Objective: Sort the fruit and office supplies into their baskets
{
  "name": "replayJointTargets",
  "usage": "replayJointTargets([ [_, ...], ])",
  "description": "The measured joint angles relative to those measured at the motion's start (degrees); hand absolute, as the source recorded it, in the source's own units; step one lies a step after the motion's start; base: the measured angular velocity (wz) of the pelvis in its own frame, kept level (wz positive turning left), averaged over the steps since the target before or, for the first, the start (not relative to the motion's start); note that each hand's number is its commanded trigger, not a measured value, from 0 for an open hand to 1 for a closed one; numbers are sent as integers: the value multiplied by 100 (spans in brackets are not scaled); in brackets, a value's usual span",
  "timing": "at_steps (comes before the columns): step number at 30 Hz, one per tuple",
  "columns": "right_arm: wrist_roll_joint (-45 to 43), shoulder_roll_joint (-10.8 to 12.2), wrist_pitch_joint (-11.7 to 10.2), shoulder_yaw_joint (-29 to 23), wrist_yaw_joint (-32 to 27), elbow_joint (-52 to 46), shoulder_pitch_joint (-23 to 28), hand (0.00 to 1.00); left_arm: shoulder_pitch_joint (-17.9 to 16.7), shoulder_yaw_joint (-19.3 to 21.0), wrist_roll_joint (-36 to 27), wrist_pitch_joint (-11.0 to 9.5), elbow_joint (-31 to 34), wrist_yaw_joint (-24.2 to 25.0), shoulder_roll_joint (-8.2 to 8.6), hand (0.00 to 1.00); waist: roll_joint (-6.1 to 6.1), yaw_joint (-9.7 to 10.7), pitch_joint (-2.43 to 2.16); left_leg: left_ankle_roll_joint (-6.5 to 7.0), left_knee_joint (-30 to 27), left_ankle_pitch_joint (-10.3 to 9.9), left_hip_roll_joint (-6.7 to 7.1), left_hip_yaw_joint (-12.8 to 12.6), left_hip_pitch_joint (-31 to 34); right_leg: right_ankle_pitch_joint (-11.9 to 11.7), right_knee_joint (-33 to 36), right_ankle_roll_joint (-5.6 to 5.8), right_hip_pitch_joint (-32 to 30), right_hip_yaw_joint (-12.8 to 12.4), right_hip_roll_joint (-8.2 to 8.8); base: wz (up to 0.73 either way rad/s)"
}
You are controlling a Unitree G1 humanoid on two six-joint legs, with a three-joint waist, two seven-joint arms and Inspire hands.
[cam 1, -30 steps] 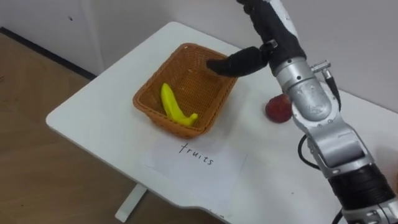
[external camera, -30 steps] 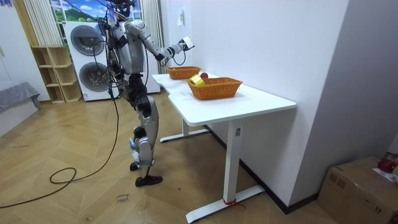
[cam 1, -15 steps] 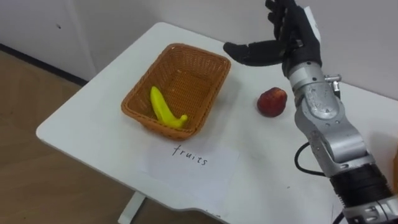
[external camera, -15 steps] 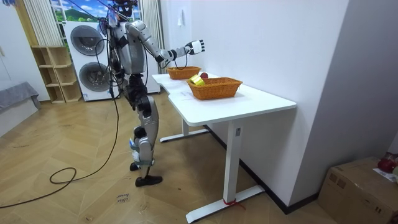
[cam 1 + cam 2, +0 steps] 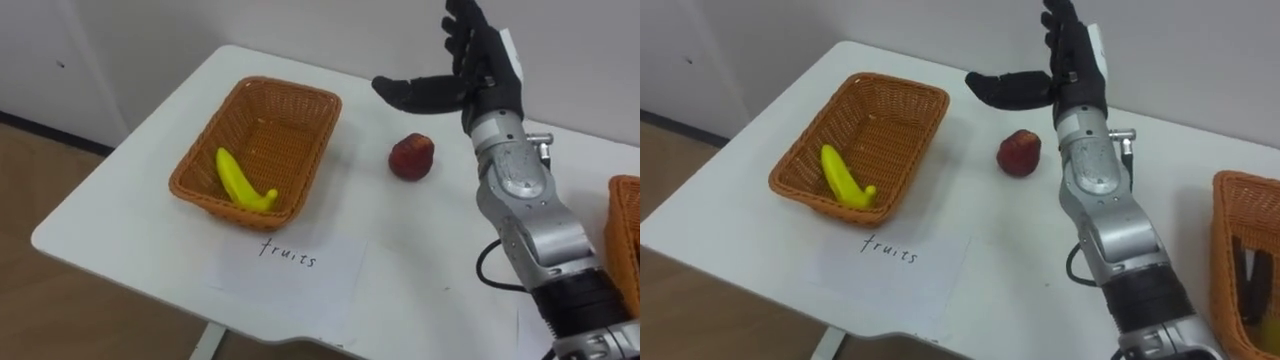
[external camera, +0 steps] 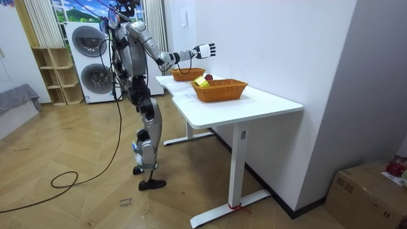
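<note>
The right robot hand (image 5: pixel 487 72) hangs with fingers spread above the worktop's (image 5: pixel 420 235) far edge. An apple (image 5: pixel 411 157) lies just beside it, with a bare strip between the apple and the fruit basket (image 5: pixel 290 88). The basket's open top is free apart from a banana (image 5: pixel 238 180) by its near wall. A second basket (image 5: pixel 625 230) blocks the right edge.

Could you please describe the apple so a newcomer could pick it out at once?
On the white table, look right of the woven orange-brown basket holding a yellow banana. The round red apple lies on the tabletop beside it, near the robot's black right hand: the only fruit outside a basket.
</note>
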State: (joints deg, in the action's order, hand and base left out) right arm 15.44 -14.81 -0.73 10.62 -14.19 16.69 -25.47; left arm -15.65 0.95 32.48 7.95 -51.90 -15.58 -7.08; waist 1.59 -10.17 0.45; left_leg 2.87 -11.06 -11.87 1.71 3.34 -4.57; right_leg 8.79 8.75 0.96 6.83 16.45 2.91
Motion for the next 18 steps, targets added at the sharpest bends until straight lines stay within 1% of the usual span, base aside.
replayJointTargets([
  [6,30,-2,0,-74,-21,51,-1,0,16,-63,-157,6,-58,0,2,0,-35,79,-23,0,23,0,-4,-11,-1,0,-4,0,-17,-28,-8,0],
  [9,95,-1,0,-73,-18,104,0,0,53,-63,-157,1,-56,0,0,0,-32,99,-25,0,26,0,-2,-16,-2,0,-7,0,-18,-44,-8,0],
  [11,94,2,-50,-73,-19,275,0,0,77,-61,-157,-32,-105,-8,-4,0,-16,100,-33,2,23,2,1,-16,-7,0,-8,0,-14,-52,-7,0],
  [14,94,2,-50,-73,-19,466,3,0,83,-62,-156,-90,-105,-13,-4,0,10,92,-38,3,23,2,1,-17,-5,0,-9,0,-17,-55,-6,0],
  [18,93,2,-50,-73,-13,557,3,0,76,-61,-154,-89,-114,-16,-3,0,19,74,-38,3,20,3,-1,-21,-6,0,-8,0,-16,-60,-6,0],
])
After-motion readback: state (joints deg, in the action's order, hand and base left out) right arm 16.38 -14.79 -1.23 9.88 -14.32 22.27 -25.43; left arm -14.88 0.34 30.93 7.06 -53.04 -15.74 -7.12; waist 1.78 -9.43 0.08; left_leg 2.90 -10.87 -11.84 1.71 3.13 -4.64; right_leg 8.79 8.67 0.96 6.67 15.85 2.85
